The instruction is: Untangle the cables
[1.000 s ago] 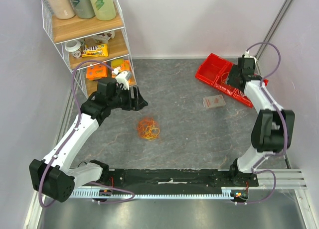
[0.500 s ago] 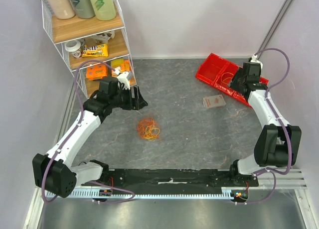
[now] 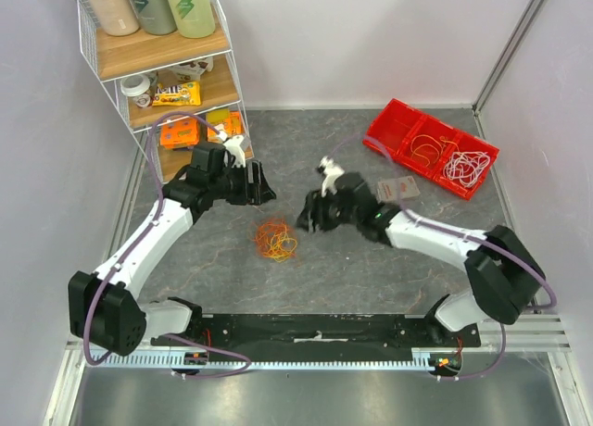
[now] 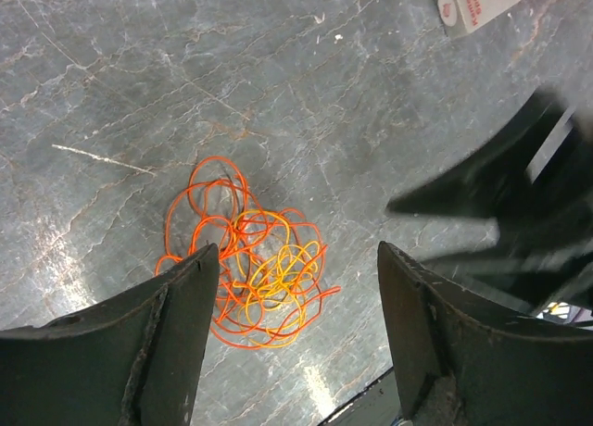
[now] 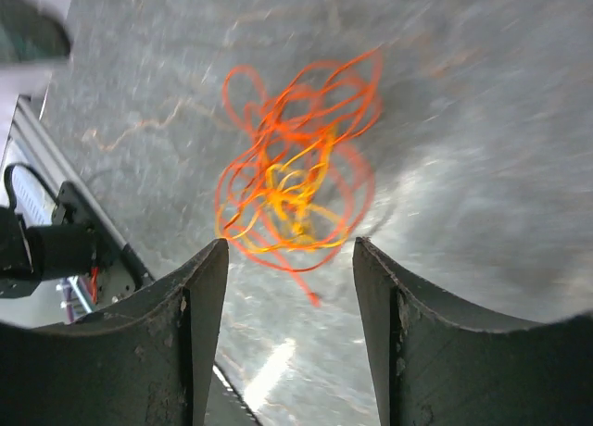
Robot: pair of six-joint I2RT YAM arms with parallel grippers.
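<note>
Look at the small tangle of thin orange and yellow cables (image 3: pixel 276 241). It lies loose on the grey marbled worktop (image 3: pixel 371 269), near the middle. Your left tool (image 3: pixel 262 187) hangs near the tangle, on its far left side. Its two fingers are spread wide and hold nothing. Your right tool (image 3: pixel 307 220) is just to the right of the tangle, also spread wide and empty. Neither tool touches the cables.

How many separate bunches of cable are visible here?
3. One orange-and-yellow tangle lies loose on the table. One yellow-orange bunch and one white bunch sit in neighbouring compartments of the red bin. Strands under them may be hidden.
</note>
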